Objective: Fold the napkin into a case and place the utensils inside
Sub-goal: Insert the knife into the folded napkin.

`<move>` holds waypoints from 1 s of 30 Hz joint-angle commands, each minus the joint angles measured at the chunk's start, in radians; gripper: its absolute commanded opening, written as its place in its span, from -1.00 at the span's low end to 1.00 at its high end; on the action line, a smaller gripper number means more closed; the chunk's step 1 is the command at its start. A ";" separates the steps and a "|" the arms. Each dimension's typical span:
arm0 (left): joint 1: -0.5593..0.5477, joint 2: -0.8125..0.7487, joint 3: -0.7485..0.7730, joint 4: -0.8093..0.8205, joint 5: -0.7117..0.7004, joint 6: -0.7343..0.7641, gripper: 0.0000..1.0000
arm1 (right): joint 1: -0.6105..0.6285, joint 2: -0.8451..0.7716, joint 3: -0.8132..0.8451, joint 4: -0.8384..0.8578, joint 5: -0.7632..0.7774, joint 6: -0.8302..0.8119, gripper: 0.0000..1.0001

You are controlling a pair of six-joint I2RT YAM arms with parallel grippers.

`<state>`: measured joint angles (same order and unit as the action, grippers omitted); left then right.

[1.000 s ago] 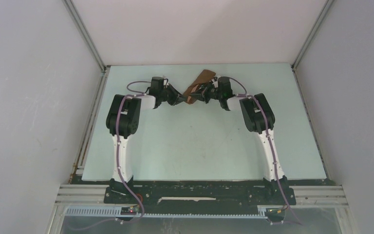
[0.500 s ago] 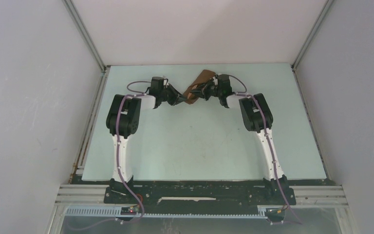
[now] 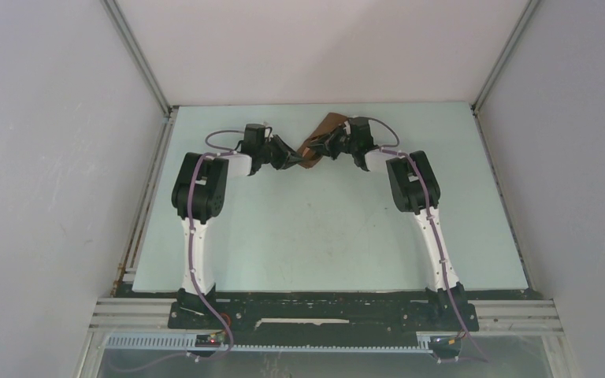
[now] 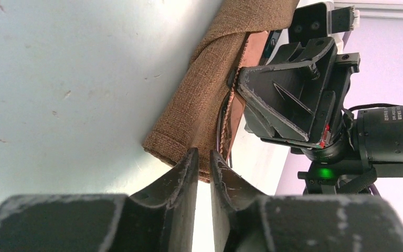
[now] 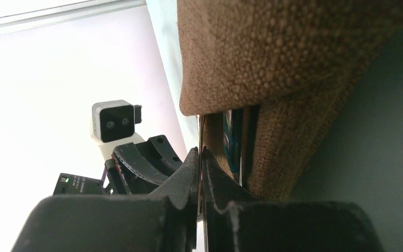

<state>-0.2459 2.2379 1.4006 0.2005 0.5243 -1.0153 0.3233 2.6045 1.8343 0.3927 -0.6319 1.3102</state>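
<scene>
The napkin (image 3: pixel 329 124), folded into a narrow brown case (image 4: pixel 204 94), lies at the far middle of the table between both arms. A reddish-brown knife (image 4: pixel 237 113) with a serrated edge lies along the case's open side. A teal handle (image 5: pixel 231 142) shows inside the fold (image 5: pixel 273 52). My right gripper (image 3: pixel 319 150) (image 5: pixel 201 153) is shut, with a thin brown strip, the knife, pinched between its tips at the case's mouth. My left gripper (image 3: pixel 298 161) (image 4: pixel 203 157) sits at the near end of the case. Its jaws stand a narrow gap apart with nothing between them.
The pale green table (image 3: pixel 323 236) has white walls on three sides and a metal rail (image 3: pixel 146 197) along its left edge. Both arms lean in toward each other, wrists nearly meeting. The left wrist's camera (image 5: pixel 113 122) faces the right one.
The right gripper has slid further back and left along the case. The left jaws have parted slightly at the case's near end.
</scene>
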 commanded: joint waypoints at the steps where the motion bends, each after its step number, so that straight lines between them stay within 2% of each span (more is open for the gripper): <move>1: 0.000 -0.076 -0.031 -0.027 -0.029 0.064 -0.50 | -0.003 -0.012 0.042 -0.040 0.059 -0.051 -0.77; 6: 0.000 -0.135 -0.045 -0.027 -0.029 0.096 -0.49 | 0.004 -0.053 0.031 -0.101 0.076 -0.102 -0.54; 9: 0.000 -0.148 -0.043 -0.030 -0.029 0.111 -0.66 | 0.011 -0.085 0.020 -0.168 0.105 -0.131 -0.41; 13: -0.001 -0.142 -0.041 -0.028 -0.024 0.102 -0.69 | 0.023 -0.127 0.002 -0.216 0.135 -0.166 -0.26; 19: -0.001 -0.138 -0.036 -0.020 -0.024 0.093 -0.68 | 0.039 -0.181 0.017 -0.338 0.178 -0.199 -0.23; 30: -0.009 -0.133 -0.015 -0.015 0.007 0.111 -0.56 | 0.057 -0.178 0.159 -0.626 0.250 -0.228 -0.20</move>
<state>-0.2466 2.1509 1.3575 0.1692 0.5045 -0.9401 0.3687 2.4943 1.9331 -0.1104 -0.4255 1.1149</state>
